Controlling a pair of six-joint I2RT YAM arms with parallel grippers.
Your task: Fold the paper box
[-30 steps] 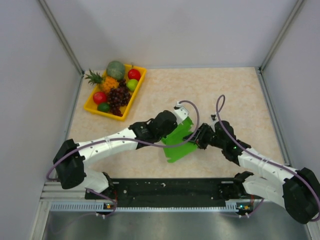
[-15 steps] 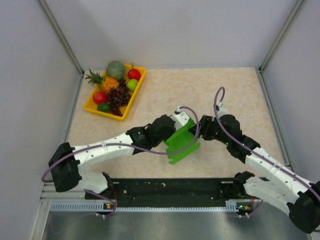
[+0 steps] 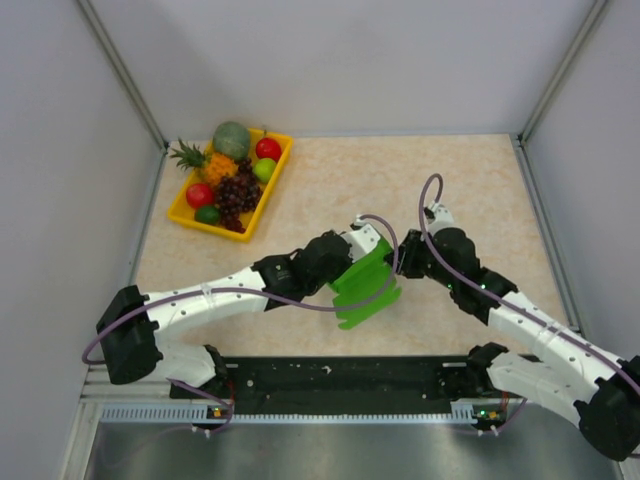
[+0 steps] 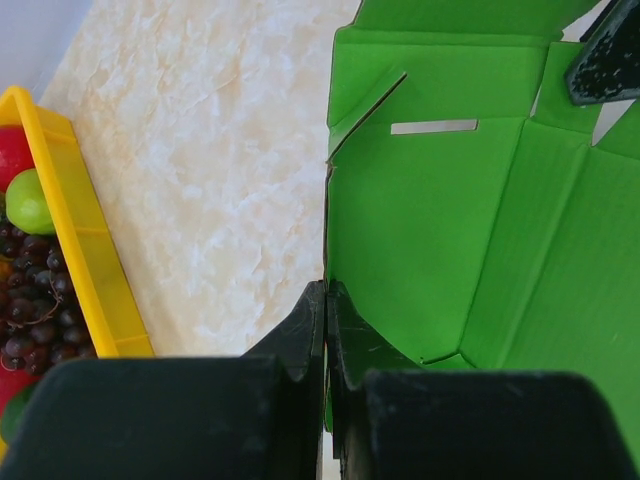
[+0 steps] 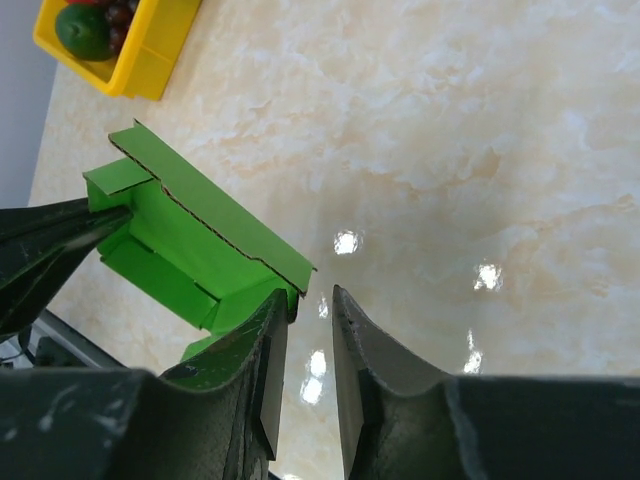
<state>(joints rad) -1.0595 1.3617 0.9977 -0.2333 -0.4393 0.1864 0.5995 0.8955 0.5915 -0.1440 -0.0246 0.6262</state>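
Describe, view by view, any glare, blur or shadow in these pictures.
Right wrist view: bright glare spots on the glossy table, and the right gripper, close to the lens, looks soft. Left wrist view: paper box sharp and evenly lit, left gripper dark. Top view: soft, even light, no glare.

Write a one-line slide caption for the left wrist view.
Left end effector pinches the edge of the green paper box near a yellow fruit tray.

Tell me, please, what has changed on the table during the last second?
The right end effector moved forward and seems about to grip the paper box; its jaws now stand slightly apart, empty. The box kept much the same shape. The left end effector stays shut on its edge; the yellow fruit tray did not move.
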